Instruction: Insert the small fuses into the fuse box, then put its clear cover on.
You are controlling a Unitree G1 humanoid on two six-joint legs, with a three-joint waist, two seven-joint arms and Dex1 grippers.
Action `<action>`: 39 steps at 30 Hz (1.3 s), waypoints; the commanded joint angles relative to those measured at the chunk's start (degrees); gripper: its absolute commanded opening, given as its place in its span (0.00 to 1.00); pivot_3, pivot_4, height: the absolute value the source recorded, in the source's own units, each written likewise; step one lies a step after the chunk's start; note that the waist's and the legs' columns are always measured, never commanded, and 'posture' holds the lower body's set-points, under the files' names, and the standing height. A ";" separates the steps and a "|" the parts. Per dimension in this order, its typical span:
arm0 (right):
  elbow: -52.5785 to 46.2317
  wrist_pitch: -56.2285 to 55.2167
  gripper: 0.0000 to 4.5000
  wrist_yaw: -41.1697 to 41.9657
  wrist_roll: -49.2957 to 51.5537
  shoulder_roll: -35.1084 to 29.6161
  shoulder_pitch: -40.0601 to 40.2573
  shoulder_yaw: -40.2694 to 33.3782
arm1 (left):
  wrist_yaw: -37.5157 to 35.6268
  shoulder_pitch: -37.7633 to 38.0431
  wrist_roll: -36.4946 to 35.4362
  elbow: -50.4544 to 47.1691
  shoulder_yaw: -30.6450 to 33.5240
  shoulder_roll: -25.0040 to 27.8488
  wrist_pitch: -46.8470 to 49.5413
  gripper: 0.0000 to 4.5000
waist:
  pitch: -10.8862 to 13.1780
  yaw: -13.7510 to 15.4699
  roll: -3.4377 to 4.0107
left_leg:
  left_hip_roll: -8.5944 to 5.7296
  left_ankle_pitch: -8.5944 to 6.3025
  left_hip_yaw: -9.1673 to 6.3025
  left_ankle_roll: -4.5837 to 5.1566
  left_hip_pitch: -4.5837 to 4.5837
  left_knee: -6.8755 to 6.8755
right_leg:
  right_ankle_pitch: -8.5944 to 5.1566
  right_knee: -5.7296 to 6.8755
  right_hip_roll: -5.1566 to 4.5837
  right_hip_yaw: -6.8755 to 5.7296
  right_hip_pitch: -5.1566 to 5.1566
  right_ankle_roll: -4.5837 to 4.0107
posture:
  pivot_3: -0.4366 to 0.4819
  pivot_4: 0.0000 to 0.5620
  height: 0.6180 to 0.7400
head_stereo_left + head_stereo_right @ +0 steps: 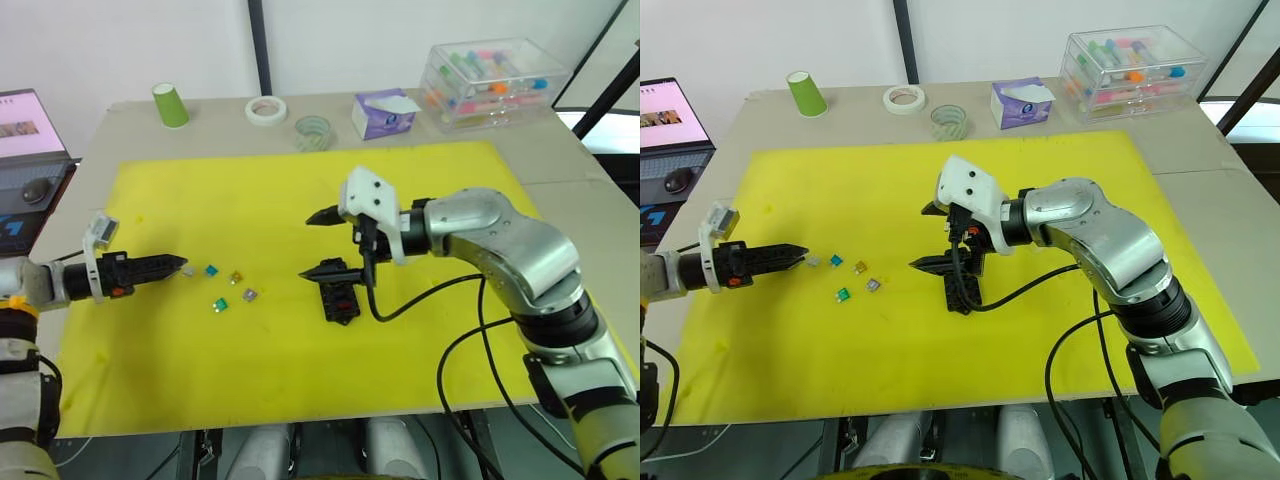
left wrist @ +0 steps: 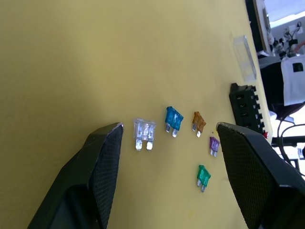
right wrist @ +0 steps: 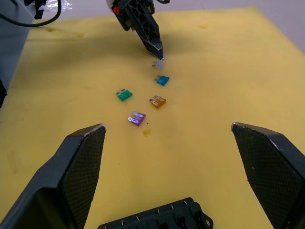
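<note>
Five loose fuses [image 2: 177, 131] lie by your part-open left tool [image 2: 169, 131]: light, slippery, so pinch the clear fuse [image 2: 144, 133] across its plastic body.

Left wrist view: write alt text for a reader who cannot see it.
The open left pincer frames five loose fuses on a yellow mat: clear, blue, amber, purple and green. Beyond them sit the black fuse box and the clear cover.
</note>
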 commanded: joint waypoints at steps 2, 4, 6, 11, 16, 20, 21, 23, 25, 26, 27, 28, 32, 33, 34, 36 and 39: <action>-2.26 -1.07 1.00 0.25 -0.69 -1.01 -0.75 -0.50 | -1.01 -0.57 0.96 -0.38 -0.49 -0.37 -0.88 0.72 | 0.00 -0.10 0.00 | 0.00 0.00 0.00 0.00 0.00 0.00 | 0.00 0.02 0.00 0.00 0.00 0.00 | 0.48 0.27 1.00; -2.34 -1.28 1.00 0.40 -0.89 -1.20 -0.75 -0.40 | -1.07 -0.81 1.70 0.52 -0.72 -0.85 -1.65 0.72 | 0.00 -0.09 0.00 | 0.00 0.00 0.00 0.00 0.00 0.00 | 0.00 0.03 0.00 0.00 -0.01 0.00 | 0.48 0.27 1.00; -2.36 -1.36 1.00 0.64 -1.05 -1.26 -0.73 -0.38 | -1.37 -0.48 2.17 0.35 -1.11 -1.24 -1.74 0.72 | 0.00 -0.09 0.00 | -0.01 0.00 0.00 0.00 0.00 0.00 | 0.00 0.02 0.00 0.00 -0.01 0.00 | 0.48 0.27 1.00; -2.51 -1.47 1.00 0.96 -1.54 -1.53 -0.65 -0.32 | -1.38 0.39 2.30 -0.66 -1.01 -2.06 -1.34 0.72 | 0.00 -0.04 0.00 | -0.01 0.00 0.00 0.00 0.00 0.00 | 0.00 0.03 -0.01 0.00 -0.01 0.00 | 0.48 0.27 1.00; -2.97 -1.35 1.00 0.99 -1.72 -1.73 -0.26 -0.29 | -1.45 1.43 2.07 -2.15 -0.80 -2.55 -0.47 0.72 | 0.00 -0.01 0.00 | -0.03 0.00 -0.01 0.00 0.00 0.00 | 0.00 0.03 -0.01 0.00 -0.01 0.00 | 0.48 0.27 1.00; -2.97 -1.31 1.00 0.97 -1.86 -1.71 -0.23 -0.17 | -1.45 2.01 1.90 -3.12 -0.62 -2.66 0.00 0.72 | 0.00 -0.03 0.00 | -0.03 0.00 -0.01 0.00 0.01 0.01 | 0.00 0.03 -0.02 0.00 -0.01 0.00 | 0.48 0.27 1.00; -2.89 -1.39 1.00 0.99 -2.01 -1.74 -0.26 -0.05 | -1.41 2.14 1.88 -3.29 -0.57 -2.69 0.10 0.72 | 0.00 -0.03 0.00 | -0.03 0.00 -0.01 0.00 0.01 0.01 | 0.00 0.03 -0.02 0.00 -0.01 0.00 | 0.48 0.27 1.00; -2.81 -1.56 1.00 1.07 -2.23 -1.80 -0.25 0.09 | -1.25 2.57 1.93 -3.58 -0.42 -2.70 0.09 0.72 | 0.00 -0.04 0.00 | -0.03 0.00 -0.01 0.00 0.01 0.01 | 0.00 0.03 -0.02 0.00 -0.01 0.00 | 0.48 0.27 1.00; -2.67 -1.71 1.00 1.14 -2.44 -1.77 -0.30 0.26 | -1.24 3.09 2.05 -3.75 -0.35 -2.59 -0.08 0.72 | -0.01 -0.06 0.00 | -0.03 0.00 -0.01 0.00 0.01 0.00 | 0.00 0.03 -0.02 0.01 -0.01 0.00 | 0.48 0.27 1.00; -2.68 -1.76 1.00 1.19 -2.47 -1.77 -0.28 0.26 | -1.01 3.25 2.09 -3.76 -0.19 -2.56 -0.12 0.72 | -0.01 -0.07 0.00 | -0.03 0.00 -0.01 0.00 0.01 0.01 | 0.00 0.04 -0.02 0.00 -0.01 0.00 | 0.48 0.27 1.00; -2.58 -1.85 1.00 1.24 -2.55 -1.73 -0.32 0.33 | -0.68 3.24 2.17 -3.56 0.03 -2.58 -0.20 0.72 | -0.01 -0.08 0.00 | -0.03 0.00 -0.01 0.00 0.01 0.01 | 0.00 0.03 -0.02 0.00 -0.01 0.00 | 0.48 0.27 1.00; -2.53 -1.92 1.00 1.29 -2.61 -1.74 -0.34 0.36 | -0.36 3.23 2.20 -3.30 0.33 -2.57 -0.29 0.72 | -0.01 -0.08 0.00 | -0.03 0.00 -0.01 0.00 0.02 0.00 | 0.00 0.03 -0.02 0.00 -0.01 0.00 | 0.48 0.27 1.00; -2.35 -2.33 1.00 1.61 -2.93 -1.85 -0.37 0.50 | -0.14 3.44 2.46 -2.59 0.80 -2.39 -0.95 0.63 | -0.01 -0.13 0.00 | -0.03 0.00 -0.01 0.00 0.02 0.00 | 0.00 0.03 -0.02 0.00 -0.01 0.00 | 0.48 0.27 1.00; -2.31 -2.43 1.00 1.70 -3.02 -1.87 -0.36 0.53 | -0.02 3.46 2.48 -2.45 0.88 -2.40 -1.03 0.63 | -0.01 -0.13 0.00 | -0.03 0.00 -0.01 0.00 0.02 0.00 | 0.00 0.03 -0.02 0.00 -0.01 0.00 | 0.48 0.27 1.00; -2.31 -2.50 1.00 1.81 -3.09 -1.91 -0.34 0.55 | 0.15 3.46 2.39 -2.32 1.12 -2.42 -0.99 0.63 | -0.01 -0.13 0.00 | -0.03 0.00 0.00 0.00 0.02 0.00 | 0.00 0.03 -0.02 0.00 -0.01 0.00 | 0.48 0.27 1.00; -2.21 -2.77 1.00 2.13 -3.39 -1.89 -0.39 0.66 | 0.48 3.44 2.34 -2.06 1.45 -2.55 -1.12 0.63 | -0.01 -0.13 0.00 | -0.03 0.00 -0.01 0.00 0.02 0.00 | 0.00 0.03 -0.02 0.00 -0.01 0.00 | 0.48 0.27 1.00; -2.09 -3.02 1.00 2.48 -3.65 -1.85 -0.44 0.76 | 0.53 3.62 2.34 -1.88 1.65 -2.63 -1.45 0.63 | -0.01 -0.13 0.00 | -0.03 0.00 0.00 0.00 0.02 0.00 | 0.00 0.04 -0.02 0.00 -0.01 0.00 | 0.48 0.27 1.00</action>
